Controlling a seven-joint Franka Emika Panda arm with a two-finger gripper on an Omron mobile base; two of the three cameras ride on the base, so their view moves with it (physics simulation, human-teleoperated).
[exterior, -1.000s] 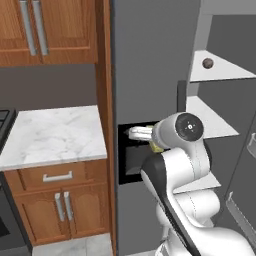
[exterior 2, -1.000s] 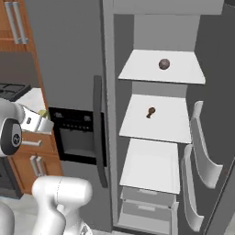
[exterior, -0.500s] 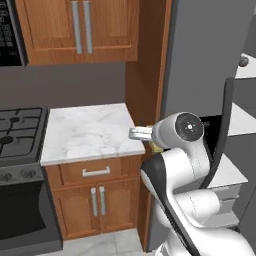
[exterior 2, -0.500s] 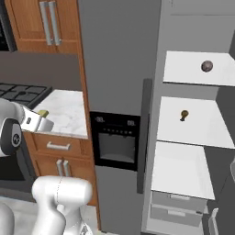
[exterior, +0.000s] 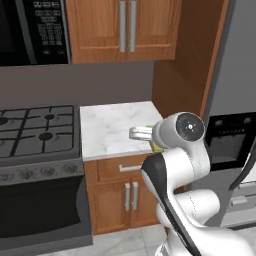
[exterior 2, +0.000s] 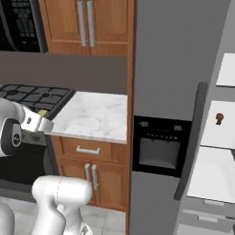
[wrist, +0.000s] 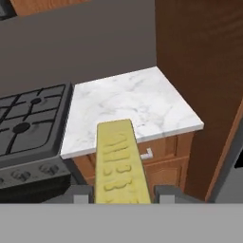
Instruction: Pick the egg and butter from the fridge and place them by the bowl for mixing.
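Note:
A mustard-yellow butter [wrist: 117, 161] stick runs forward between my finger tips in the hand view, and my gripper [wrist: 121, 195] is shut on it. It hangs in front of the marble counter's [wrist: 130, 102] edge, above the drawer fronts. From the left base view, the gripper [exterior: 139, 133] sticks out left of the wrist, and a bit of the butter [exterior 2: 43, 112] shows at the hand. The grey fridge [exterior 2: 179, 69] stands to the right, its open shelves at the far right edge. The egg and the bowl are out of view.
A gas stove [exterior: 35, 130] adjoins the marble counter [exterior: 115, 125] on the left, under a black microwave [exterior: 30, 30]. Wooden cabinets [exterior: 125, 30] hang above. The fridge's dispenser panel [exterior 2: 158, 147] and long dark handle [exterior 2: 193, 137] are near. A small brown stalked item [exterior 2: 219, 118] sits on a shelf.
Both base views have slid from the open fridge to the counter and stove, so the base has driven left. The butter stays held in my shut gripper.

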